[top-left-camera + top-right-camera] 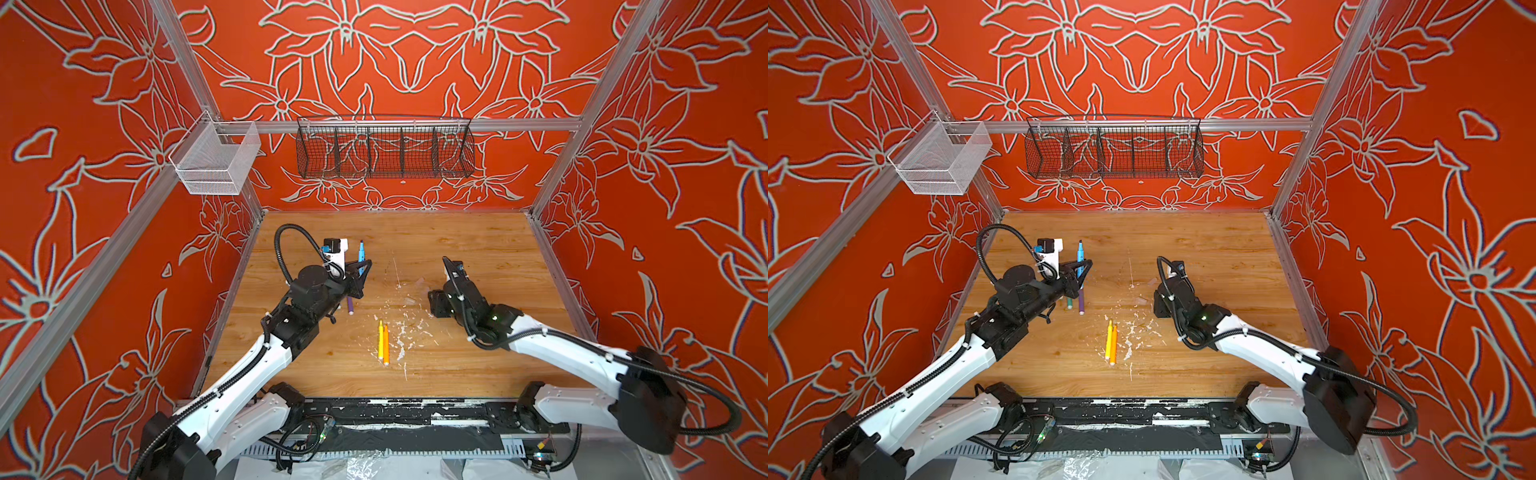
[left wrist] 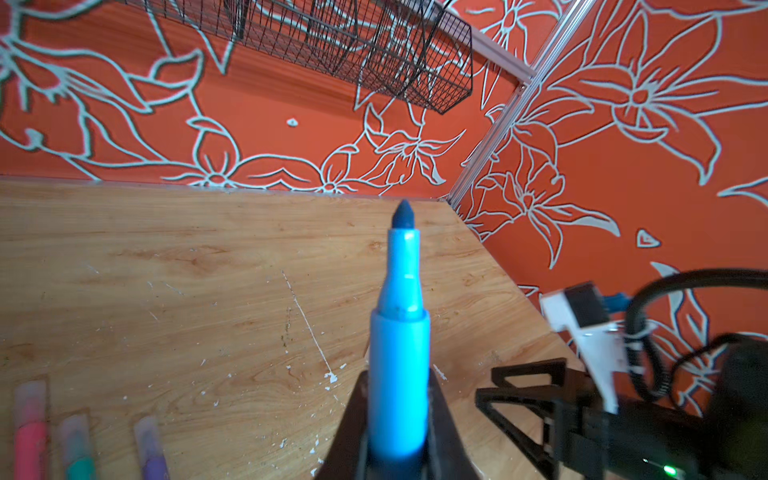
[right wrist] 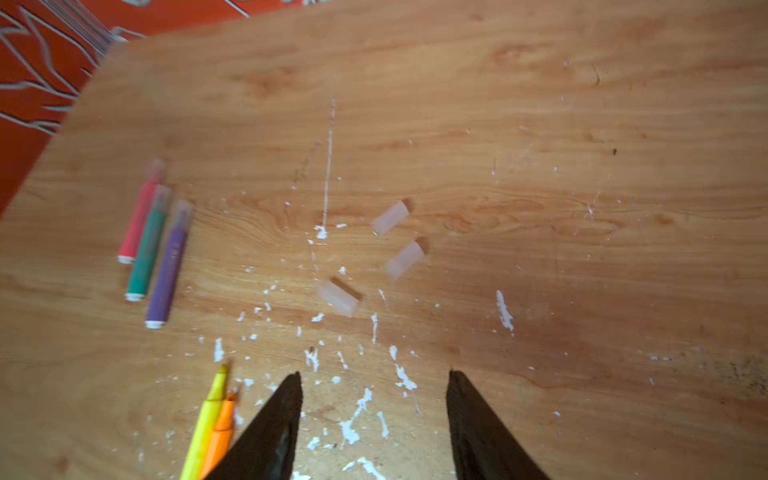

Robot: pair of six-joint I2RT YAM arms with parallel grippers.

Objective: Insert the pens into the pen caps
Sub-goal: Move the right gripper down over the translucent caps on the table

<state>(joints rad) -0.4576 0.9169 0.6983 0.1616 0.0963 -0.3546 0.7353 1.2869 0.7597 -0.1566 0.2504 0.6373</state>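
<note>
Blue pen (image 2: pixel 400 291), tip bare and upright, sits clamped in the left gripper (image 2: pixel 398 376). Right gripper (image 3: pixel 375 374) hangs over the tabletop (image 3: pixel 582 124), jaws apart, holding nothing. Three loose pen caps (image 3: pixel 404 259) lie just ahead of it, with a yellow pen (image 3: pixel 205 419) and an orange pen (image 3: pixel 220 434) beside it.

Orange-red walls (image 1: pixel 249 62) with white flower outlines enclose a wood-grain counter (image 1: pixel 478 241) flecked with white. A black wire basket (image 1: pixel 384 149) hangs at twelve o'clock, a white mesh basket (image 1: pixel 216 160) at ten o'clock.
</note>
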